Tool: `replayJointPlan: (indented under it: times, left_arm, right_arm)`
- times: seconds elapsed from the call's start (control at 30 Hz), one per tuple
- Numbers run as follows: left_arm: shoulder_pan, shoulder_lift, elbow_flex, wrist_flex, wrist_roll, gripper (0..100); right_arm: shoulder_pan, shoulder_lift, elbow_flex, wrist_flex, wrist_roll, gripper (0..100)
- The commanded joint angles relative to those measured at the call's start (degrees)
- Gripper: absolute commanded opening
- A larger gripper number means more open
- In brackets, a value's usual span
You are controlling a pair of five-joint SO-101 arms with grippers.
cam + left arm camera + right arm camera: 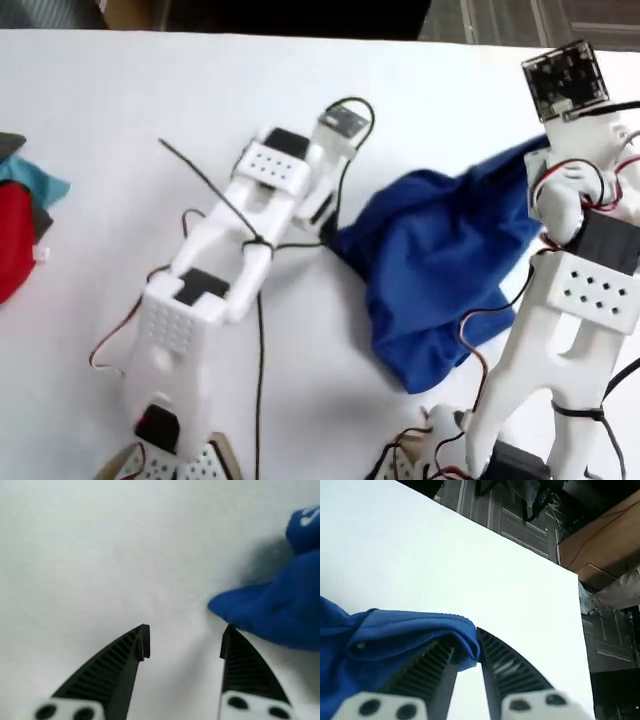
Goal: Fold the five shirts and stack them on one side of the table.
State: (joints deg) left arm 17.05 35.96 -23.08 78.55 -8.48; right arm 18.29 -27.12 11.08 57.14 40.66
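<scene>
A blue shirt (440,270) lies crumpled on the white table (100,100), right of centre. One corner of it is lifted toward the right arm. In the right wrist view my right gripper (471,641) is shut on a fold of the blue shirt (395,632), which drapes over its fingers. My left gripper (185,639) hangs open just above the table, with nothing between its fingers. The blue shirt's (280,610) near corner lies close beside one fingertip (227,636). From above, the left gripper (322,215) sits at the shirt's left edge.
A heap of shirts (20,225) in red, teal and dark cloth lies at the table's left edge. Black and red cables trail off both arms onto the table. Past the table's far edge there is floor with boxes (605,535).
</scene>
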Motion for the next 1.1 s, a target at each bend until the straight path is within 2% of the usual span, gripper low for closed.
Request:
replayJointPlan:
  times: [0.0, 0.23, 0.4, 0.5, 0.8, 1.07]
  left_arm:
    - [3.34, -3.34, 2.59, -5.19, -1.67, 25]
    - [8.97, -3.43, 2.59, -7.38, -1.76, 25]
    - [9.49, -3.34, 3.74, -9.49, -3.96, 25]
    - [9.23, -4.04, 4.0, -8.53, -5.27, 25]
    - [11.25, -4.04, -2.33, 2.55, -8.97, 25]
    - [12.13, -2.46, -0.84, 0.35, -9.14, 25]
  right_arm:
    - [1.63, -0.13, 0.97, -3.38, 0.35, 2.1]
    - [1.8, -0.13, 3.78, -3.91, 4.13, 2.1]
    - [1.8, -0.13, 3.78, -3.91, 4.22, 2.1]
    - [1.8, -0.13, 3.78, -3.91, 4.22, 2.1]
    - [1.54, -0.13, 3.78, -3.82, 4.22, 2.1]
    - [1.63, -0.13, 3.78, -3.47, 3.96, 2.1]
